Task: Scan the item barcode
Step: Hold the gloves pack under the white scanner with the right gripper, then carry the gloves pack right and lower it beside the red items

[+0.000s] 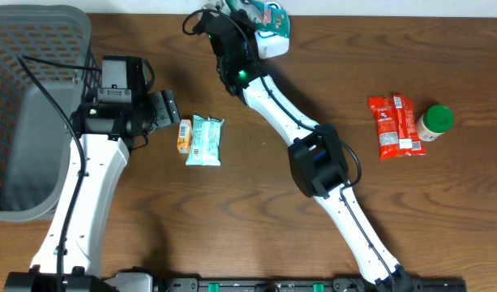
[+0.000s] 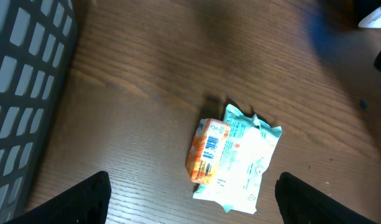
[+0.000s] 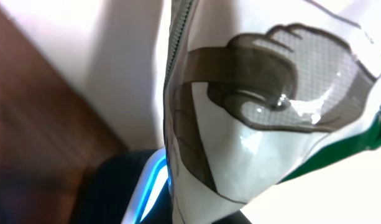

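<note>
FAR EDGE OF THE DESK (image 1: 443,219): Our right hand (image 1: 250,23) is clamped on a white pouch (image 1: 272,18) printed in green and grey. The pouch juts out to that hand's right, its long axis roughly across the desk. No barcode shows to us. A blue-lit device (image 3: 146,186) glows just beneath the pouch. Our left hand (image 1: 165,109), spread wide and empty, hovers well apart, beside a teal packet (image 1: 205,139) and an orange packet (image 1: 184,135).

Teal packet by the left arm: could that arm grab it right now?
Probably yes. The left gripper is open right beside the teal packet; an orange pack lies against its near side.
</note>
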